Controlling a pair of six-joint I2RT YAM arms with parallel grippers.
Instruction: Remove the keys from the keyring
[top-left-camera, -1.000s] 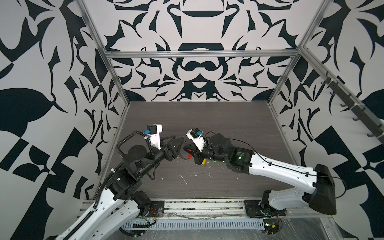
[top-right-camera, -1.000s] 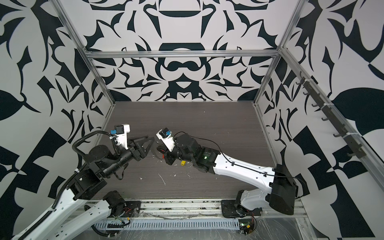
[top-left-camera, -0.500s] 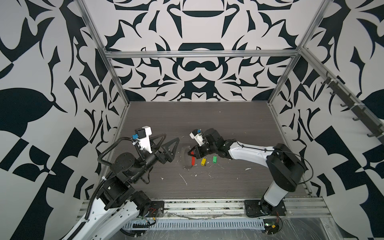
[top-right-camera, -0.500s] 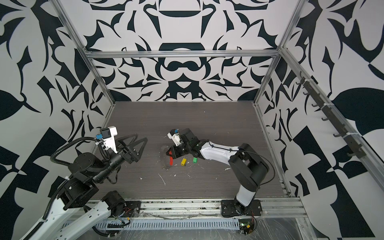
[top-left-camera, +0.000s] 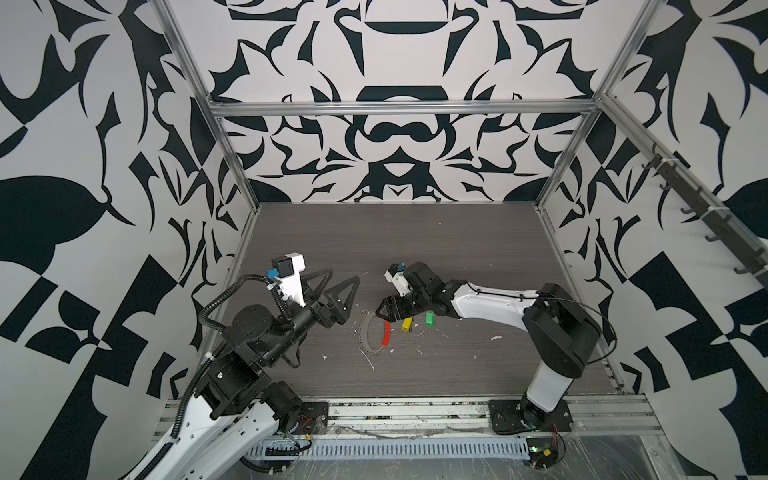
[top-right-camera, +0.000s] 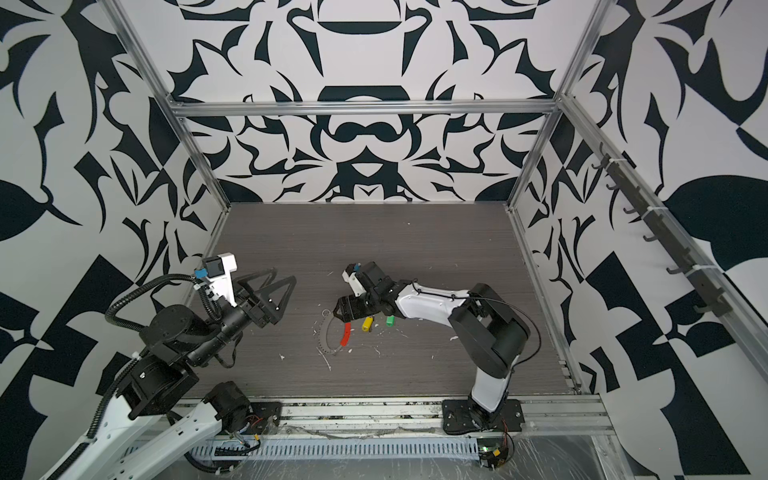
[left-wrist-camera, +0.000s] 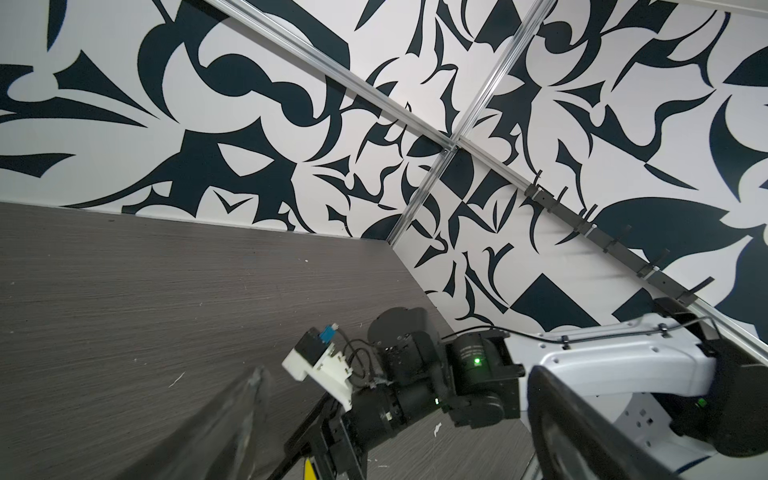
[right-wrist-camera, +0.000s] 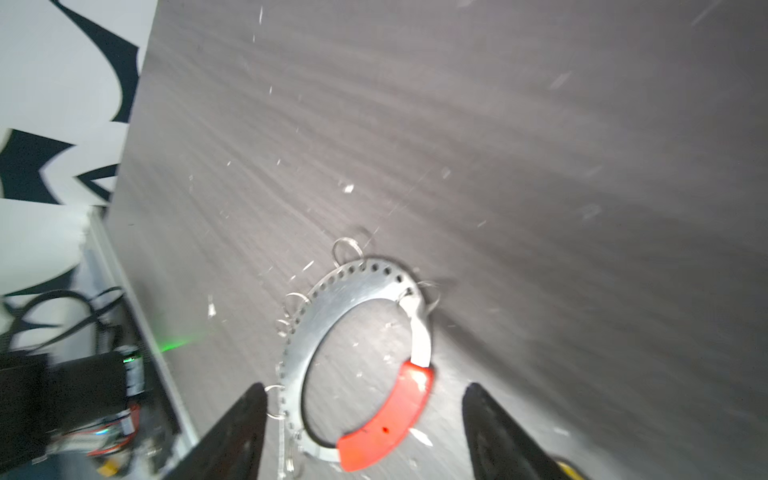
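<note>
Keyring (top-left-camera: 360, 337) flat on surface (top-left-camera: 457, 249), centre-front.
Perforated silver arc, long axis front-to-back, red end (top-left-camera: 387, 334) under right gripper (right-wrist-camera: 365, 388), jaws apart. Yellow key (top-left-camera: 407, 323) and green key (top-left-camera: 429, 318) beside it. Left gripper (top-left-camera: 343, 276) wide open, empty.

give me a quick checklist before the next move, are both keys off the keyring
1. Right gripper open, holding nothing: ok.
2. Left gripper open, apart from the parts: ok.
3. Green key on the table, apart from the keyring: ok.
4. Yellow key on the table, beside the red end with a gap between them: ok.
5. Both keys fully unhooked: cannot tell, too small to see.
</note>
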